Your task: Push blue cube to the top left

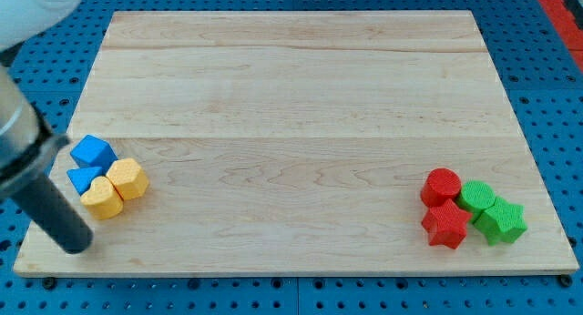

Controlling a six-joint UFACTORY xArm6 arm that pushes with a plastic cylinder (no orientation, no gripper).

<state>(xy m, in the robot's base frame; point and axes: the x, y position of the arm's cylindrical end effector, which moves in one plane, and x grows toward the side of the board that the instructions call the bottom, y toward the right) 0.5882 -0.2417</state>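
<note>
The blue cube (93, 152) sits near the board's left edge, at the top of a tight cluster. Just below it lies a blue triangular block (84, 178). Two yellow blocks touch them: a yellow hexagonal block (128, 177) to the right and a yellow heart-like block (102, 198) below. My rod comes in from the view's left, and my tip (76, 246) rests on the board's lower left corner, below and slightly left of the cluster, apart from the blocks.
At the lower right stand a red cylinder (442, 185), a red star (445, 224), a green cylinder-like block (475, 198) and a green star (501, 221), bunched together. The wooden board (291, 78) lies on a blue perforated table.
</note>
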